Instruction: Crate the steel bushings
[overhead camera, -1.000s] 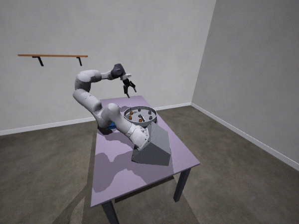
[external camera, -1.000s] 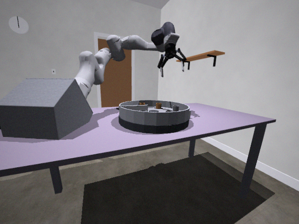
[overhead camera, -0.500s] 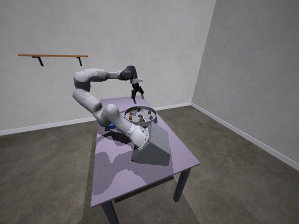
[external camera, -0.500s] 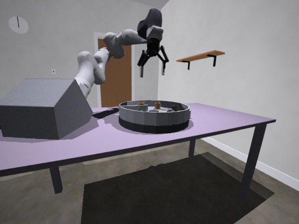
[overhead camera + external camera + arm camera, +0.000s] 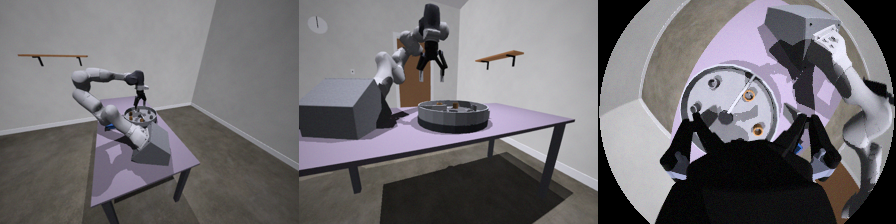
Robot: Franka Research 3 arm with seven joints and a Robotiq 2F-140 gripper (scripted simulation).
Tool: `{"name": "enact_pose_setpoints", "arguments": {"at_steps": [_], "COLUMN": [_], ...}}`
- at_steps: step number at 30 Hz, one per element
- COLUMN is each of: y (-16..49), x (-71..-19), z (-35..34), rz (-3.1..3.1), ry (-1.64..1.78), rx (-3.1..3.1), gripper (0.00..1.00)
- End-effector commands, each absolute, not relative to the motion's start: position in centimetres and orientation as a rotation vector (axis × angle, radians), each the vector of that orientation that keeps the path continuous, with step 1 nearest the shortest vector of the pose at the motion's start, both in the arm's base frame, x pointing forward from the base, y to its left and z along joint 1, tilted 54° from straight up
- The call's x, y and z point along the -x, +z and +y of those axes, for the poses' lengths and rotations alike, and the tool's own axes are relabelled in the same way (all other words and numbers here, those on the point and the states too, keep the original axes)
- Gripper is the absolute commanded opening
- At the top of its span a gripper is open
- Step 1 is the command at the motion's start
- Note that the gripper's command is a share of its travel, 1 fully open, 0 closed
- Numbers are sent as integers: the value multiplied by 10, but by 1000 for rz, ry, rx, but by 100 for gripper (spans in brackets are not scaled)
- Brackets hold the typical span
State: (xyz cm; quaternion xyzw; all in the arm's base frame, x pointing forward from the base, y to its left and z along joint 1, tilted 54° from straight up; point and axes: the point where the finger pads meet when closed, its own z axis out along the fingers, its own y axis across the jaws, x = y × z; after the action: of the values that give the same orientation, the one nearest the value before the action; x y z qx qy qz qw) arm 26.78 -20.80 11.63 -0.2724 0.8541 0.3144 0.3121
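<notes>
The turning table (image 5: 127,117) (image 5: 453,118) (image 5: 686,95) is a round grey tray with a raised rim. Three steel bushings show in the top view: one steel bushing (image 5: 149,112), a second steel bushing (image 5: 151,117) and a third steel bushing (image 5: 138,109) near the fingers in that view. Three copper-coloured bushings also stand in it: one (image 5: 130,113), another (image 5: 130,118) and another (image 5: 141,120). My gripper (image 5: 140,107) (image 5: 431,79) (image 5: 750,109) is open and empty above the turning table, fingers pointing down. The blue crate (image 5: 110,126) (image 5: 799,148) is mostly hidden; its inside cannot be seen.
A thin pale bar (image 5: 740,95) runs from the turning table's hub towards its rim. The grey arm mount (image 5: 155,147) (image 5: 329,119) stands close beside the turning table. The arm passes in front of the crate in the top view. A wooden shelf (image 5: 52,55) (image 5: 499,56) is on the wall.
</notes>
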Motion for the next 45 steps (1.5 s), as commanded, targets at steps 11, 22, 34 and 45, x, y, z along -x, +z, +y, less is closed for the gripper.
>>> {"name": "enact_pose_setpoints", "arguments": {"at_steps": [11,22,34,45], "y": [118,118,118,118], "x": [-267,-267,-267,-267], "z": [-202,-202,-202,-202], "rz": [2162,2162,2162,2162], "ry": [772,772,772,772], "rx": [845,845,845,845], "gripper": [100,100,100,7]}}
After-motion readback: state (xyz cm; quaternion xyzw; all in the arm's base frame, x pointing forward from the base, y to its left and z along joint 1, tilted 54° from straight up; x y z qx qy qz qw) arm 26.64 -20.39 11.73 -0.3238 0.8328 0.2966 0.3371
